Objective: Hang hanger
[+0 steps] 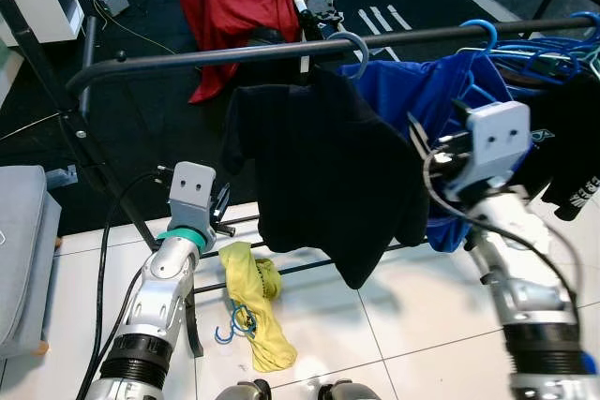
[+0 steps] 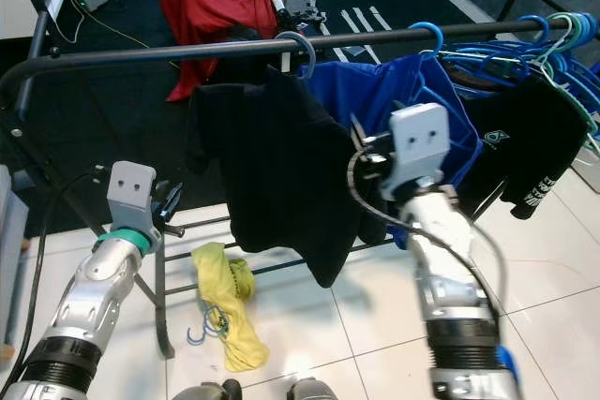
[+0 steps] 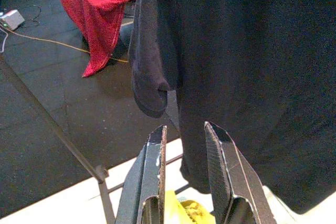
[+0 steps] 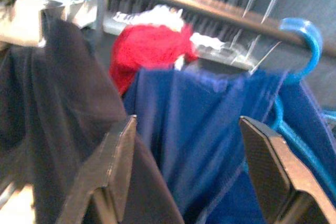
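Two empty tools, left (image 3: 184, 140) slightly parted, right (image 4: 191, 156) wide open, by black shirt (image 1: 319, 166) on rail (image 1: 234, 53).

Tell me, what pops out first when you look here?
A big black shirt hangs from the dark clothes rail, right in the middle. Beside it hangs a bright blue shirt, with the robot's open right hand raised toward it. On the white floor below lies a crumpled yellow cloth.

Right pincer (image 4: 191, 174): fingers spread wide, nothing between them.
Blue shirt (image 4: 194, 129): straight ahead, hanging from a blue hanger (image 4: 307, 40) hooked at 1 o'clock.
Black garment (image 4: 47, 103): draped at 9 o'clock, beside the blue shirt.
Red cloth (image 4: 149, 51): behind, at 11 o'clock.
Rail (image 4: 210, 6): across 12 o'clock, blurred.
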### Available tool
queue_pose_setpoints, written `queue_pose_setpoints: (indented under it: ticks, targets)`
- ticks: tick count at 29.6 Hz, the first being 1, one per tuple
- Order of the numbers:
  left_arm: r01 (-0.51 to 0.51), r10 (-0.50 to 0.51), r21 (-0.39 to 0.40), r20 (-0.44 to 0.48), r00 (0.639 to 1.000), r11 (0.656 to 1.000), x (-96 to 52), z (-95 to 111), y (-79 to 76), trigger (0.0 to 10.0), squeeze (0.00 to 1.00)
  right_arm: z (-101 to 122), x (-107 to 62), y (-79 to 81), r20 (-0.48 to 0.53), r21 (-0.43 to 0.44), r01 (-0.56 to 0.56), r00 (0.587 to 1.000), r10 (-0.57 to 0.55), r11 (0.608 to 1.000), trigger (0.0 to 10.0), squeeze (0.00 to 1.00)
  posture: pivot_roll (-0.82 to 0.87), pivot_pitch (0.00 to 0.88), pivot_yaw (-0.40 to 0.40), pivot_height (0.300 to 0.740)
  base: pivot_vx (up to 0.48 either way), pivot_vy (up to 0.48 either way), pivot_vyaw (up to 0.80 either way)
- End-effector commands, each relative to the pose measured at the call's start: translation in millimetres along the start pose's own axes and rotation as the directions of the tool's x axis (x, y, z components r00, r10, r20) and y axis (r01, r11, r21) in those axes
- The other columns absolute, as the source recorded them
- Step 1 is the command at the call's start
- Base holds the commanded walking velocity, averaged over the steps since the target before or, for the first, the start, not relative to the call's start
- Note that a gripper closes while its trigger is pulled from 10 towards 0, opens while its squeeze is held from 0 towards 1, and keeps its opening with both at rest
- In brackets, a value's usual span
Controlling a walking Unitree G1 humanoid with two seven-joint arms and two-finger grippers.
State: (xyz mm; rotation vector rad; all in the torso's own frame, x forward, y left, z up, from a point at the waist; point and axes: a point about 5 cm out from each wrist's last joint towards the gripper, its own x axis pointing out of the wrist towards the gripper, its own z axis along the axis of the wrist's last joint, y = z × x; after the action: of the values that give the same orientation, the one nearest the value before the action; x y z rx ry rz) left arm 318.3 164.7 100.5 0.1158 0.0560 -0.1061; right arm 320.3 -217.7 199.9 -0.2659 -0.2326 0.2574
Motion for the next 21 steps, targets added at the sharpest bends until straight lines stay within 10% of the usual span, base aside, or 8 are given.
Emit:
queue_pose_setpoints:
  ticks: [1,9,10,21]
  targets:
    - [0.002,-0.002,-0.002,-0.005,1.0,1.0,-1.2,-0.1,0.9,10.0,0.0,-4.6,1.6,-1.9,-0.045,0.045,-0.076,0.996,0.078,0.996,10.0,1.0,-0.08,0.041,0.058,0.74,0.0,0.0,0.0]
    - [0.001,-0.001,0.006,-0.004,1.0,1.0,-2.1,1.5,4.0,10.0,0.0,-23.2,5.4,-14.2,-0.19,0.108,-0.265,0.941,0.282,0.958,10.0,1.0,-0.06,0.055,0.065,0.74,0.0,0.0,0.0]
    - [-0.001,0.001,0.01,-0.004,1.0,1.0,-3.0,1.7,6.0,10.0,0.0,-25.8,7.8,-16.9,-0.211,0.121,-0.308,0.921,0.328,0.944,10.0,0.0,-0.05,0.06,0.063,0.74,0.0,0.0,0.0]
    - [-0.036,0.036,0.032,-0.004,0.999,0.999,-11.8,3.0,20.9,10.0,0.0,-18.5,39.4,-18.7,-0.189,0.177,-0.438,0.864,0.467,0.881,10.0,0.0,0.02,0.072,0.057,0.74,0.0,0.0,0.0]
